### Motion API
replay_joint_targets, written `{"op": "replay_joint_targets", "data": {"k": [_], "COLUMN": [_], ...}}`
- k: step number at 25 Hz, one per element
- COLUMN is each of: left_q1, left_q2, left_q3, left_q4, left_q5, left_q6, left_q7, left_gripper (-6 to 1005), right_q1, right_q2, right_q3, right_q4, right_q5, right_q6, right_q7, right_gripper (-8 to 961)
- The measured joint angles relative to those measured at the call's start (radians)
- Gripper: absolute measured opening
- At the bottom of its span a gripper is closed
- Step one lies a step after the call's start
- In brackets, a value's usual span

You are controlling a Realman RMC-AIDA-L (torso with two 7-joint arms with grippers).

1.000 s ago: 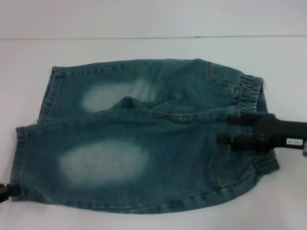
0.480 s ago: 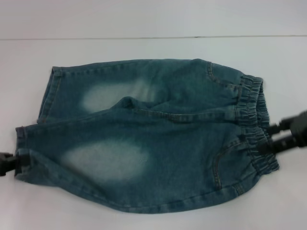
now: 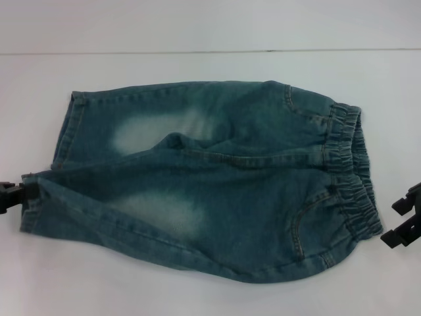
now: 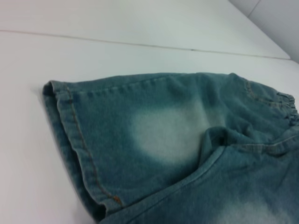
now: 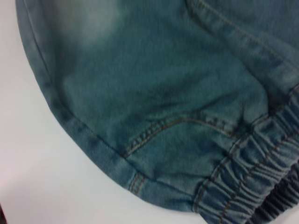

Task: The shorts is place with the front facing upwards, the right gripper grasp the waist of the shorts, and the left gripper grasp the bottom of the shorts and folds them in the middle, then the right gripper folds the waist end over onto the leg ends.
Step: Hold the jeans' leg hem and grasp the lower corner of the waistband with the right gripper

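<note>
The denim shorts (image 3: 210, 178) lie spread on the white desk (image 3: 210, 66), front side up. The elastic waist (image 3: 352, 178) is at the robot's right side and the two leg ends point to the robot's left. The far leg lies flat, with its hem (image 3: 64, 131) toward the back left. The near leg hem (image 3: 31, 197) is pulled up a little at its corner, and the cloth of this leg makes long diagonal folds from there toward the waist.

The left tool (image 3: 13, 194) is at the left edge of the head view, touching the corner of the near leg hem. It looks closed on this hem, because the cloth is lifted and drawn toward it, but only a small dark part of the tool is visible.

The right tool (image 3: 404, 224) is at the right edge of the head view, just beside the near end of the waist and apart from it. Its two dark fingers (image 3: 398, 237) stand apart with a gap between them, and they hold nothing.

The left wrist view shows the far leg hem (image 4: 70, 135) with orange stitching on the desk. The right wrist view shows the gathered waist (image 5: 252, 186) and a front pocket seam (image 5: 177, 126).
</note>
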Motion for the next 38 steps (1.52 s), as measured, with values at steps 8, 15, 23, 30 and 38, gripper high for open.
{"op": "replay_joint_targets", "data": {"k": [8,15,23,30,38], "left_q1": [-0.001,-0.001,0.000,-0.002,-0.002], "left_q2": [-0.002,-0.004,-0.002,0.000,-0.002], "left_q3": [0.001,0.008,0.009,0.011,0.013], "left_q4": [-0.005,-0.009,-0.033,-0.035,-0.040], "left_q5": [-0.006,-0.028,-0.028,-0.028,-0.028], "left_q6": [-0.010,-0.014,-0.033,-0.041,-0.049], "left_q7": [0.004,0.006,0.008,0.007,0.008], "left_gripper": [-1,0,0,-1,-1], "right_q1": [0.010,0.019,0.033,0.029,0.024], "right_q2": [0.045,0.058,0.064,0.064,0.060], "right_q3": [-0.060,-0.062,-0.058,-0.054,-0.054], "right_q4": [0.007,0.018,0.053,0.050,0.042], "right_q5": [-0.097,-0.104,-0.072,-0.037,-0.031], "right_q6": [0.062,0.084,0.100,0.101,0.101], "right_q7": [0.029,0.032,0.009,-0.016,-0.024], "right_gripper": [899,898,894,788,455]}}
